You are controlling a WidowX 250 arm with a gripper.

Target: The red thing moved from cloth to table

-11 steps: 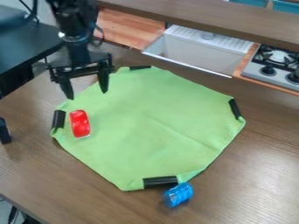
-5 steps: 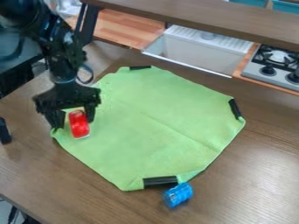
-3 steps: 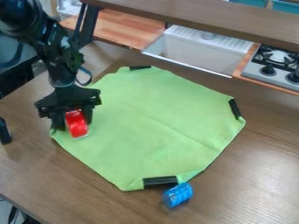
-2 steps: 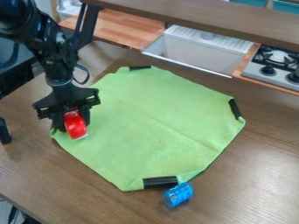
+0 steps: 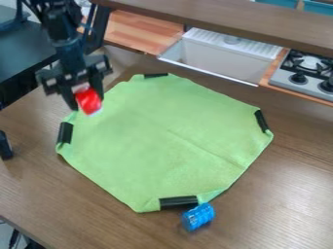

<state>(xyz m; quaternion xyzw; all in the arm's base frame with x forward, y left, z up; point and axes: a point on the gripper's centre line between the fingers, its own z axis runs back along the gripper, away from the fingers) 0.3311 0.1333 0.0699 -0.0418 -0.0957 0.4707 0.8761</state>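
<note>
One red thing [image 5: 89,101] between fingers of tool [image 5: 84,99] (lower end protruding).

A brown ledge [image 5: 221,17] crosses the far side, near a wooden counter [image 5: 139,31], pale sink [image 5: 224,62] and stove [image 5: 285,80]. Far left is a black surface [image 5: 25,51].

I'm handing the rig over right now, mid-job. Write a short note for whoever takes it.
Gripper: closed on the red thing, held up near the far left edge of the green cloth.
Blue thing: on the table, by the cloth's near corner.
Done: red thing gripped and lifted.
Left: bring it over bare table, lower it, release, back off.
</note>
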